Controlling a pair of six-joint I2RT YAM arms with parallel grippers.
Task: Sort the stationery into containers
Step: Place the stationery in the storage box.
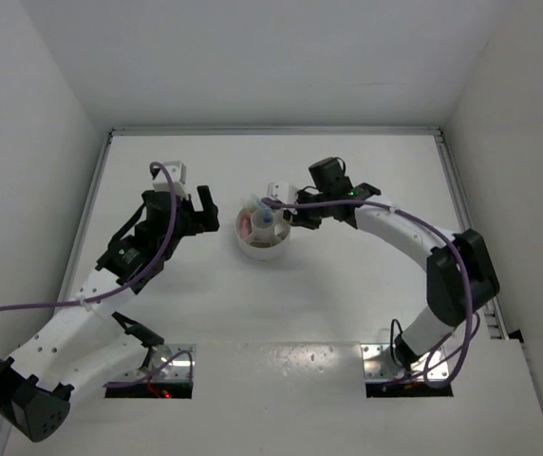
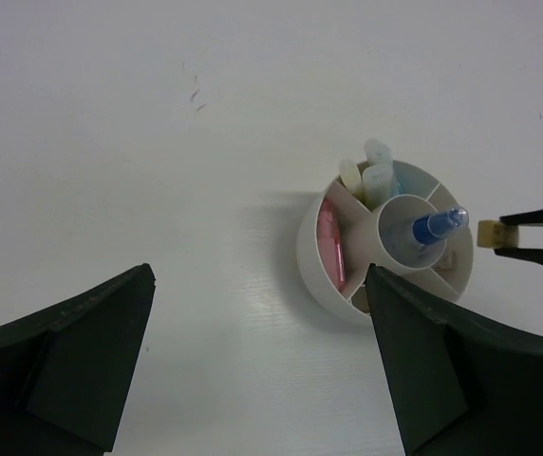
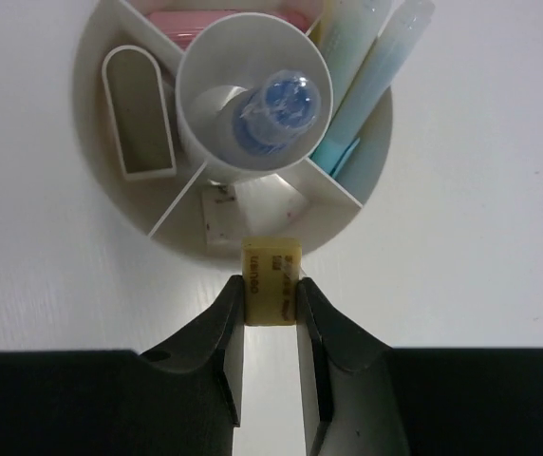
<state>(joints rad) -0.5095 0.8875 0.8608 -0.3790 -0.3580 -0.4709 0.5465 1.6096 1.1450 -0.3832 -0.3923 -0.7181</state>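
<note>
Top view, step: we had the right gripper [image 1: 289,213] at the 2 o'clock rim of the white tub [image 1: 257,253]. We read that as a drop-off, late in the sort.
Top view, arms: the right arm reached in from 4 o'clock with its elbow wide. The left gripper [image 1: 205,211] hovered at the tub's 9 o'clock, apart from it.
Left wrist, claw: our left jaws gaped wide, with nothing between them but bare table [image 2: 110,142].
Left wrist, tub: a pink piece [image 2: 328,249] lay at 9 o'clock, pale sticks [image 2: 371,176] at 12, and a blue marker [image 2: 438,226] in the centre cup [image 2: 390,214].
Left wrist, eraser: the beige eraser [image 2: 489,233] was at 3 o'clock, just outside the rim.
Right wrist, claw: the jaws were narrow, pinching the eraser's two sides and holding it level.
Right wrist, next move: we judged it needed a nudge forward over the 6 o'clock compartment, where a white piece [image 3: 216,214] lay, then release.
</note>
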